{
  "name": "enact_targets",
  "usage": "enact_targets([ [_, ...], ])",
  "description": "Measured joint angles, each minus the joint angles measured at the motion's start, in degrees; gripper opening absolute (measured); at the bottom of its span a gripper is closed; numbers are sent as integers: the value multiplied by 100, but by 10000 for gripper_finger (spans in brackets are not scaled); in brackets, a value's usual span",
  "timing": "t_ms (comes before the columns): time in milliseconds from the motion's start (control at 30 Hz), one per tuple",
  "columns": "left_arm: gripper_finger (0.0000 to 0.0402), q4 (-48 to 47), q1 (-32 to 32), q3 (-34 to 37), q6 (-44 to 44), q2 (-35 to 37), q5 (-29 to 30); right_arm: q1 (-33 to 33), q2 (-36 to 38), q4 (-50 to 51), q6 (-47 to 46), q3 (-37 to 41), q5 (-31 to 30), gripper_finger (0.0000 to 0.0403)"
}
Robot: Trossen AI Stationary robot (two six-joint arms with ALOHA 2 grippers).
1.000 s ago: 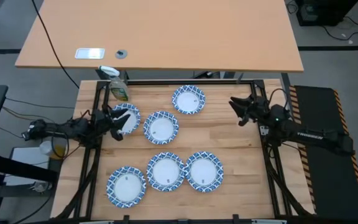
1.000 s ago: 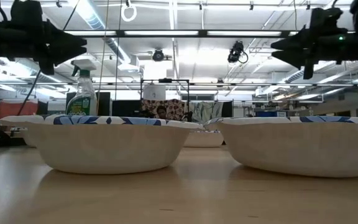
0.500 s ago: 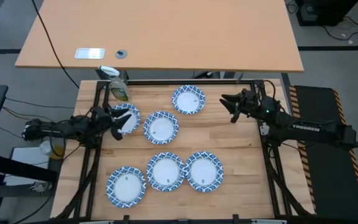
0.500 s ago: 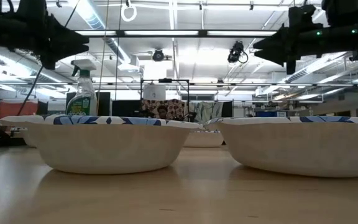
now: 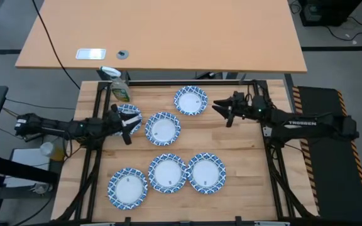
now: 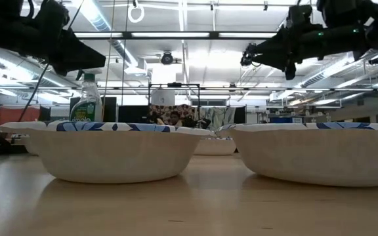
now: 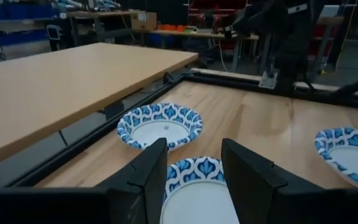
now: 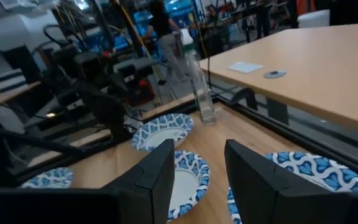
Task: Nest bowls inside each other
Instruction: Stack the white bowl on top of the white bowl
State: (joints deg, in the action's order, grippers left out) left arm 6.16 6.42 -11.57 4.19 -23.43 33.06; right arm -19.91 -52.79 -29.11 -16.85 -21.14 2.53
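Note:
Six blue-rimmed white bowls rest flat on the wooden table: one at the far middle [image 5: 190, 100], one at the centre [image 5: 163, 129], one at the left [image 5: 131, 113], and a near row of three [image 5: 128, 188], [image 5: 167, 172], [image 5: 206, 172]. My left gripper [image 5: 124, 123] hovers open above the left bowl, pointing level toward the centre bowl [image 7: 194, 186]. My right gripper [image 5: 222, 113] hangs open in the air, to the right of the far-middle bowl [image 8: 309, 174]. Both are high above the bowls in the low view: left gripper [image 6: 90, 62], right gripper [image 6: 249, 56].
A green-yellow spray bottle [image 5: 119, 88] stands at the table's far left corner, just beyond the left bowl. A black frame rail [image 5: 187, 82] runs around the table. A larger tan desk [image 5: 162, 34] lies behind it. Bare wood [image 5: 241, 150] shows right of the bowls.
My right gripper has gone from the table's right edge toward the left and now stands close to the far-middle bowl. My left gripper has gone a little toward the right and down, over the left bowl. The bowls have kept still.

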Motion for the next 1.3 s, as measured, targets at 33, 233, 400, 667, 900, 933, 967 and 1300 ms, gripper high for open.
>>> enact_targets([
  [33, 155, 27, 16, 0, -54, -3, 3, 58, -93, -1, 59, -53, -88, 150],
  [233, 155, 228, 328, -4, -235, -10, 2, 440, -578, -1, 450, -424, -503, 150],
  [400, 155, 284, 650, -4, -140, -27, 10, 717, -910, 4, 809, -637, -754, 150],
  [667, 155, 269, 769, -74, -48, -110, 197, 858, -1185, 168, 912, -929, -752, 150],
  [900, 155, -100, 787, -737, -74, -741, 198, 986, -1269, 639, 960, -1255, -750, 150],
  [933, 155, -195, 802, -862, -72, -851, 201, 1003, -1269, 705, 981, -1282, -750, 150],
  [967, 155, -276, 816, -999, -73, -951, 203, 1026, -1269, 717, 1016, -1312, -749, 150],
  [1300, 155, -840, 1128, -1926, -156, -1538, 201, 1230, -1260, 694, 1105, -1435, -748, 150],
])
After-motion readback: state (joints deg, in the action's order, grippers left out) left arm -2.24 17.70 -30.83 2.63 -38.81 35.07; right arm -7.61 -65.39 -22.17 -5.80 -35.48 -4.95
